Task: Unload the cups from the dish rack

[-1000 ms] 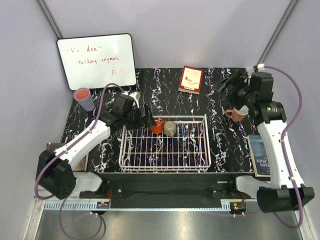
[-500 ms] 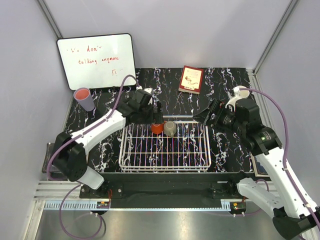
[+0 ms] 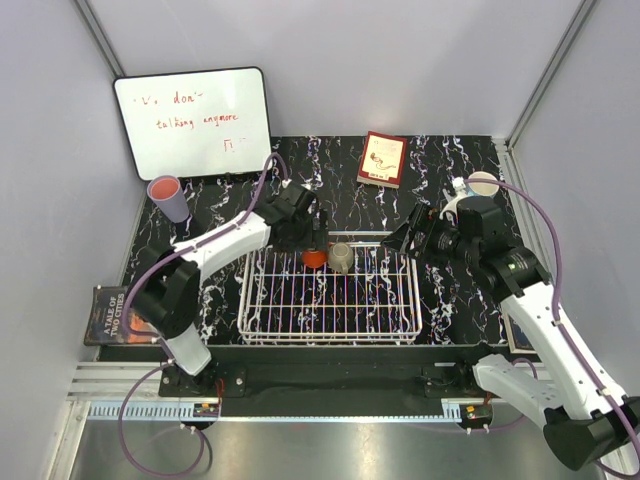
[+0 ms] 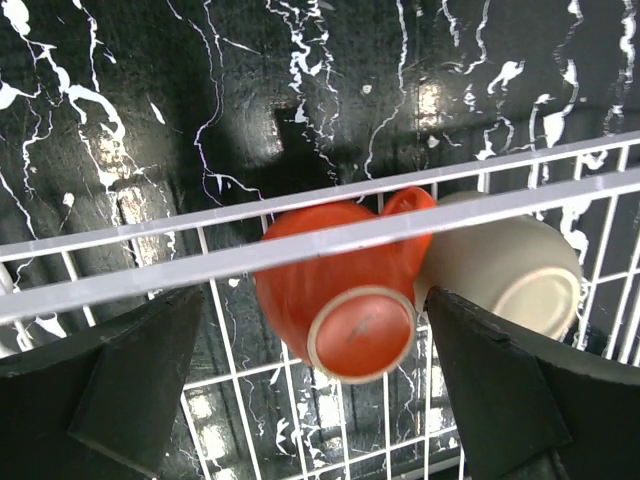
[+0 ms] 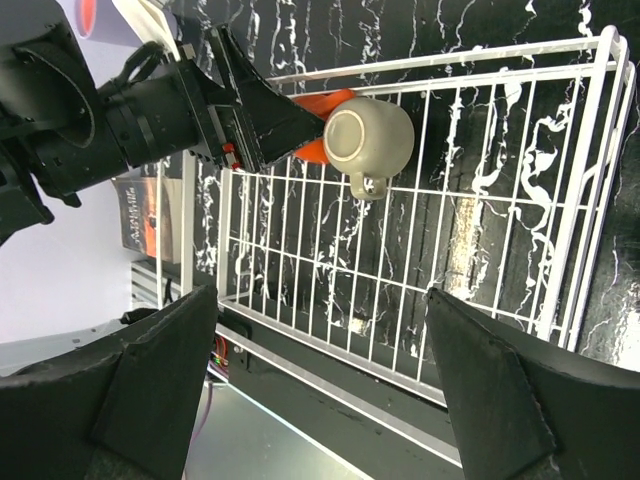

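The white wire dish rack (image 3: 412, 292) holds an orange-red cup (image 3: 314, 258) and a grey-olive cup (image 3: 341, 257), lying side by side at its far edge. My left gripper (image 3: 318, 238) is open over that edge. In the left wrist view its fingers (image 4: 130, 380) straddle the orange-red cup (image 4: 340, 300), whose base faces the camera, and the grey-olive cup (image 4: 510, 265) touches it on the right. My right gripper (image 3: 408, 236) is open and empty above the rack's far right corner. It looks across at the grey-olive cup (image 5: 368, 138). A pink-rimmed tumbler (image 3: 168, 197) stands far left.
A whiteboard (image 3: 193, 120) leans at the back left. A red book (image 3: 382, 158) lies at the back centre. Another book (image 3: 108, 313) lies at the near left, and one shows at the right edge under my right arm (image 3: 512, 325). The rack's wires (image 4: 200, 265) cross under my left gripper.
My left gripper moved right to the rack's far edge over the orange-red cup. My right arm swung from the far right down and left toward the rack's far right corner.
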You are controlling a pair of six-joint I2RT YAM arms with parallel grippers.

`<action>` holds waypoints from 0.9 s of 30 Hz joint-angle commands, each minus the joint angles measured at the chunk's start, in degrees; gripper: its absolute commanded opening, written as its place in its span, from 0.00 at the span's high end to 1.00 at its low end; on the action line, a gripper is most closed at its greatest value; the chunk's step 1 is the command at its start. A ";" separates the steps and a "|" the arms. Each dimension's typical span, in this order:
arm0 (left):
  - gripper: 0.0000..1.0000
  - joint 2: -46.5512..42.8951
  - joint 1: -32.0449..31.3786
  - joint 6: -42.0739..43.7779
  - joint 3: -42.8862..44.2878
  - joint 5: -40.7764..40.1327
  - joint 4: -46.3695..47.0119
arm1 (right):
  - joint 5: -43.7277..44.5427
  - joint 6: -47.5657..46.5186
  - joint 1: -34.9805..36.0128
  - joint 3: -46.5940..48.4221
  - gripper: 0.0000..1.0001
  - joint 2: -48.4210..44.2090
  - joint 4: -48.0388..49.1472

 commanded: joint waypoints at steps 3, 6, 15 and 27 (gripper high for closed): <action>0.03 2.65 -0.64 -0.95 3.15 -2.02 1.55 | -1.81 -2.47 0.57 0.98 0.08 1.41 1.91; 0.11 3.71 -0.55 -0.78 3.86 -1.84 1.64 | -1.90 -2.82 0.48 0.46 0.08 1.49 2.17; 0.62 1.78 -1.34 -0.60 2.80 -1.05 1.99 | -1.46 -3.35 0.48 -0.34 0.08 1.67 2.52; 1.00 -15.70 -0.38 -2.35 3.60 10.09 4.26 | -5.93 -3.35 0.48 3.18 0.08 2.72 5.42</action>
